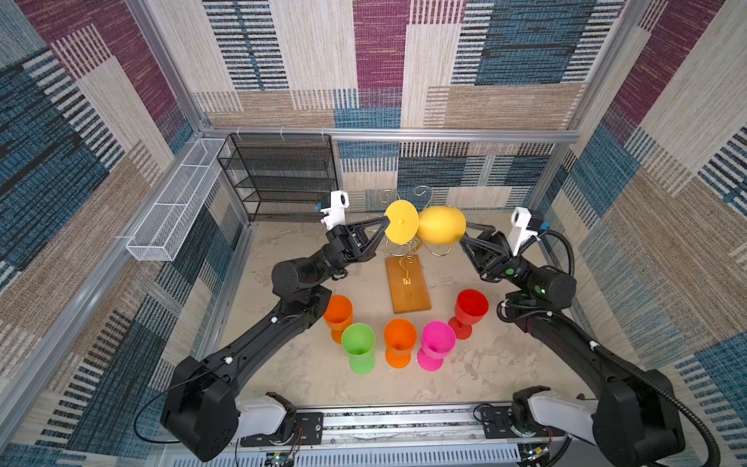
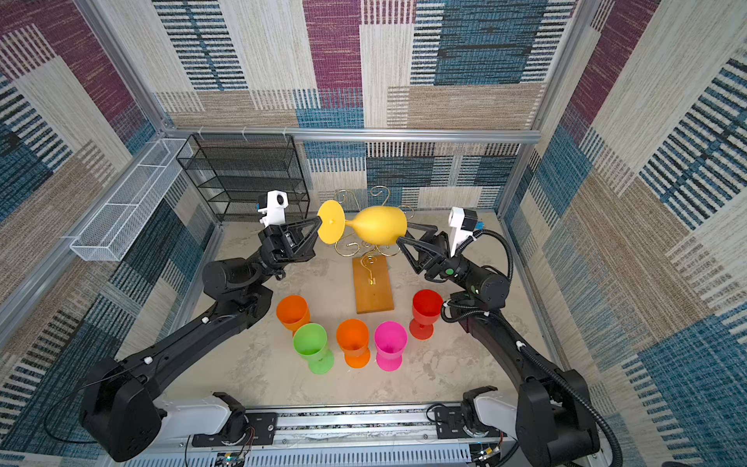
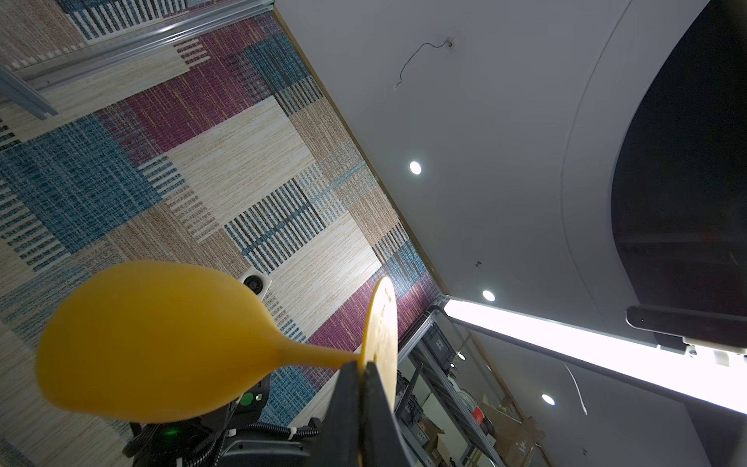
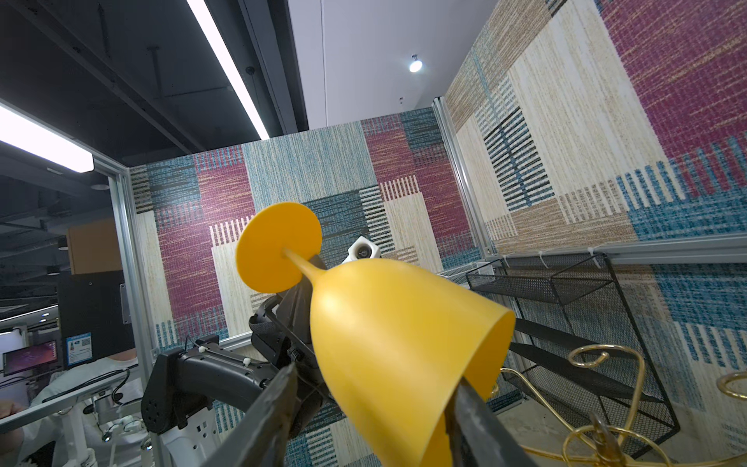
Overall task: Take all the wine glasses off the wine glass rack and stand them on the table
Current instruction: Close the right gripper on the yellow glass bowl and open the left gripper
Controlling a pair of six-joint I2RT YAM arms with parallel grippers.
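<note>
The yellow wine glass [image 1: 440, 226] [image 2: 380, 226] lies on its side in the air above the wine glass rack [image 1: 408, 291], a gold wire tree on a brown wooden base. My left gripper [image 1: 385, 221] [image 3: 361, 364] is shut on the rim of the glass's round foot [image 3: 382, 323]. My right gripper [image 1: 465, 234] [image 4: 376, 376] is open and straddles the mouth end of the bowl [image 4: 396, 335]. One finger [image 4: 283, 404] stands apart from the bowl wall, while the other sits at the rim. No glass hangs on the rack's arms.
Orange [image 1: 338, 311], green [image 1: 357, 339], a second orange [image 1: 400, 335], pink [image 1: 438, 337] and red [image 1: 471, 307] glasses stand upright in front of the rack. A black mesh shelf [image 1: 283, 178] stands at the back left. A white mesh basket [image 1: 178, 202] hangs on the left wall.
</note>
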